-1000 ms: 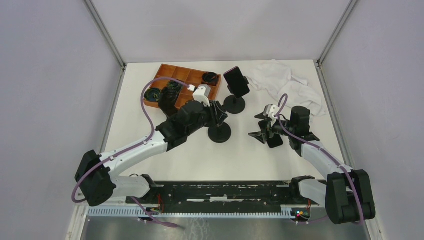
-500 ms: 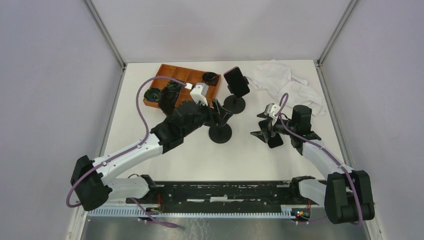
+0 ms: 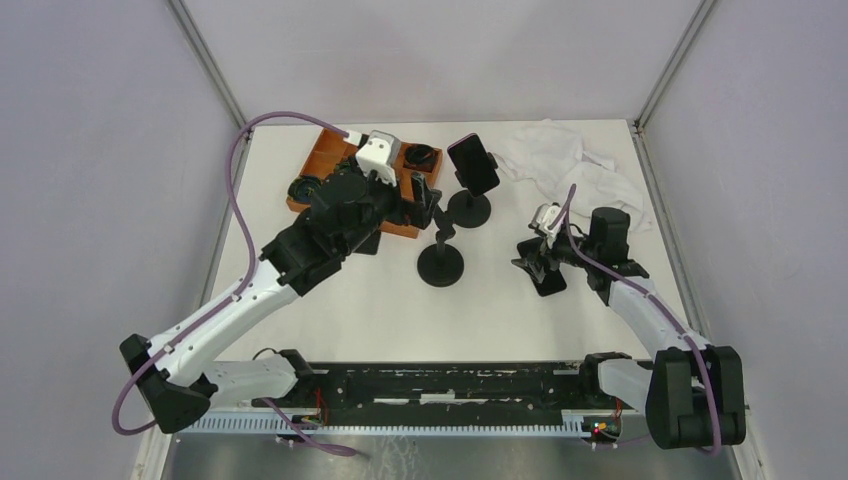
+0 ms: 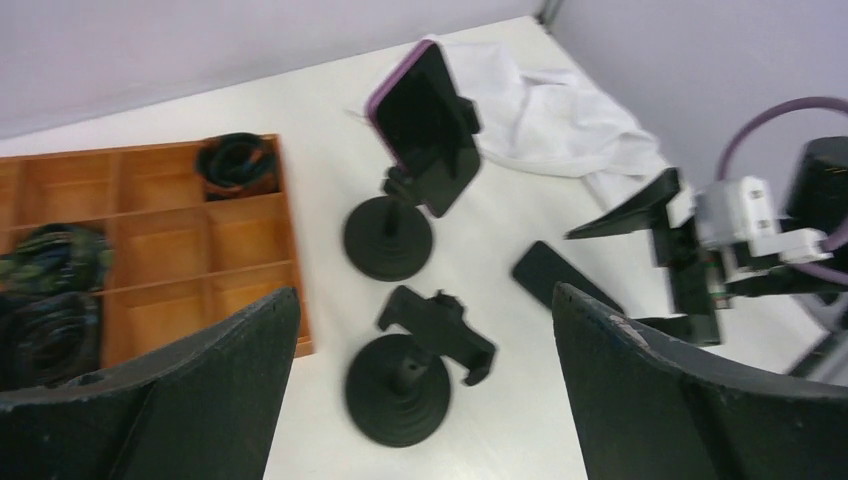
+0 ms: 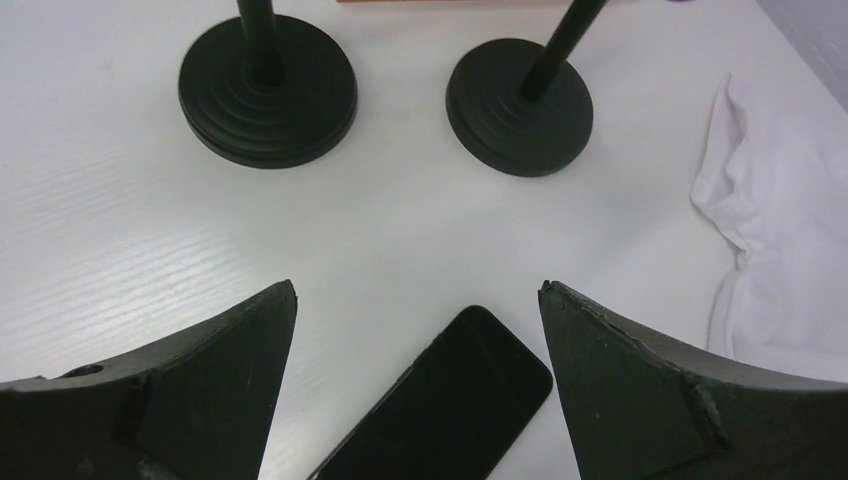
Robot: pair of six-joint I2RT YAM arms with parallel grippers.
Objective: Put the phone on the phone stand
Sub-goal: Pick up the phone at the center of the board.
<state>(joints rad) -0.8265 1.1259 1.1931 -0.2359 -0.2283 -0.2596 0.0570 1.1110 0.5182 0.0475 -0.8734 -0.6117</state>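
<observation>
A black phone (image 5: 450, 400) lies flat on the white table, directly below my right gripper (image 5: 417, 285), which is open with a finger on either side above it. From above, that phone (image 3: 549, 282) sits under the right gripper (image 3: 535, 262). The empty black phone stand (image 4: 415, 370) stands upright with its cradle (image 4: 440, 335) tilted, and it is left of the phone. My left gripper (image 4: 425, 292) hovers open above and behind the stand (image 3: 440, 262), holding nothing. A second stand (image 3: 470, 207) carries a purple-cased phone (image 4: 425, 120).
An orange compartment tray (image 3: 332, 147) with black coiled items sits at the back left, partly under the left arm. A crumpled white cloth (image 3: 570, 165) lies at the back right. Both stand bases (image 5: 267, 85) (image 5: 520, 105) are just ahead of the right gripper.
The left gripper has opened wide and lifted up and back from the empty stand toward the tray. The right gripper has shifted slightly right over the black phone.
</observation>
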